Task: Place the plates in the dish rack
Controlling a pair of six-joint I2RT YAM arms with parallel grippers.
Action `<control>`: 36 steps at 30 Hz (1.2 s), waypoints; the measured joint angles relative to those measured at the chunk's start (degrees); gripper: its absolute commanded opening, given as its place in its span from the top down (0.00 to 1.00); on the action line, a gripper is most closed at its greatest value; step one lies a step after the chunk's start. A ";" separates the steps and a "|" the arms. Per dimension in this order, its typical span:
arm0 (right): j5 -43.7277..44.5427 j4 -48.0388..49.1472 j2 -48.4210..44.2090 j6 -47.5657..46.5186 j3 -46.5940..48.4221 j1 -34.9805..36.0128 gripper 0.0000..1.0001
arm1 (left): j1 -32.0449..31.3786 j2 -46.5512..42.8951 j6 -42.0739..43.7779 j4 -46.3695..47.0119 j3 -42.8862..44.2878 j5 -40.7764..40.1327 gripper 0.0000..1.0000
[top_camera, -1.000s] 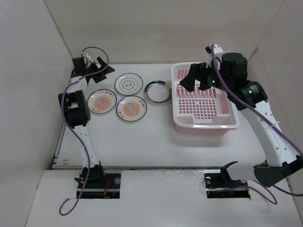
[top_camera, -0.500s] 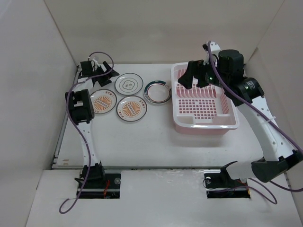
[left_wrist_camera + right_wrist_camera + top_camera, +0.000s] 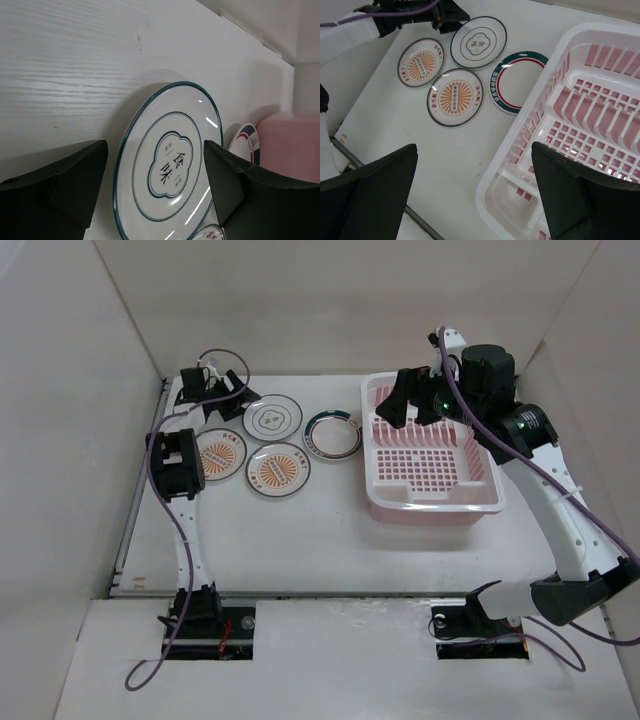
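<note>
Left end effector (image 3: 155,192), jaws spread and gripping nothing, hovers low over the ring-patterned plate (image 3: 167,165), which lies flat on the white surface (image 3: 300,540) between its fingers. Right end effector (image 3: 412,412), wide open and empty, hangs above the far left corner of the pink dish rack (image 3: 435,508). To its left, the green-rimmed plate (image 3: 332,434) and two sunburst plates (image 3: 277,468) lie outside the rack.

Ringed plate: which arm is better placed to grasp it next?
Left. The left gripper is at the ringed plate, jaws open and framing it in its wrist view. The right gripper hangs over the dish rack, well away.
</note>
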 measured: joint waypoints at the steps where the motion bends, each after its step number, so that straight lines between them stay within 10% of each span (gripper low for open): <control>1: 0.00 0.00 0.00 0.00 0.00 0.00 0.00 | -0.48 0.00 0.00 -0.07 0.02 0.07 0.26; 11: 0.00 0.00 0.04 0.00 0.00 0.00 0.00 | -2.49 0.94 1.88 -4.20 2.10 -1.49 0.43; 27: -0.02 0.07 0.07 0.00 -0.02 0.39 0.00 | -2.01 1.68 3.80 -8.83 3.28 -5.07 0.99; 36: 0.20 0.22 0.07 -0.11 -0.70 0.39 0.00 | -2.16 1.68 2.89 -9.42 4.61 -4.44 1.00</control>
